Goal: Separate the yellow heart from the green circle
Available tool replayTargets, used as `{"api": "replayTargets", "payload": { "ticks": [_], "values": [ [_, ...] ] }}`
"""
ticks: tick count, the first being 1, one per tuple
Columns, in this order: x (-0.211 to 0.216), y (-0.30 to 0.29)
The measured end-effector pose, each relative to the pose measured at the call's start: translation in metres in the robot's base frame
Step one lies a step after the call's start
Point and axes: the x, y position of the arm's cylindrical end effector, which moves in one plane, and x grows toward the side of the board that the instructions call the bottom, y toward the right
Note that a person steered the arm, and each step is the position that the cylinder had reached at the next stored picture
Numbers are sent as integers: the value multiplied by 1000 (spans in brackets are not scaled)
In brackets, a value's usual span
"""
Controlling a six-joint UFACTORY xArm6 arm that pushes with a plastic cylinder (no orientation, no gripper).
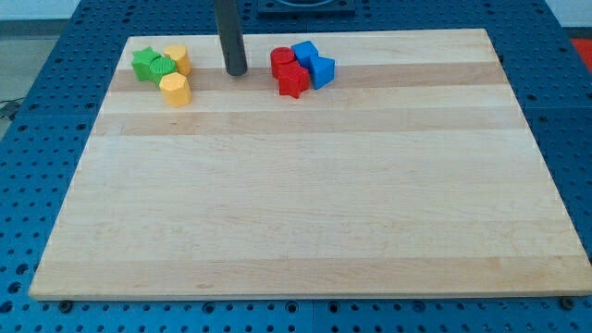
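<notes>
The yellow heart lies near the board's top left corner, touching the right side of the green circle. A green star touches the circle's left side. A second yellow block, pentagon-like, lies just below the circle and the heart. My tip rests on the board to the right of this cluster, about a block's width from the yellow heart and touching no block.
To the right of my tip is a tight cluster of two red blocks and two blue blocks. The wooden board lies on a blue perforated table.
</notes>
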Motion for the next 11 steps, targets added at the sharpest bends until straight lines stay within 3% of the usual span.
{"api": "replayTargets", "payload": {
  "ticks": [2, 5, 6, 7, 8, 9, 10, 11],
  "values": [
    [-52, -54],
    [-74, -102],
    [-61, -120],
    [-19, -111],
    [-14, -108],
    [3, -92],
    [52, -67],
    [56, -65]
  ]
}}
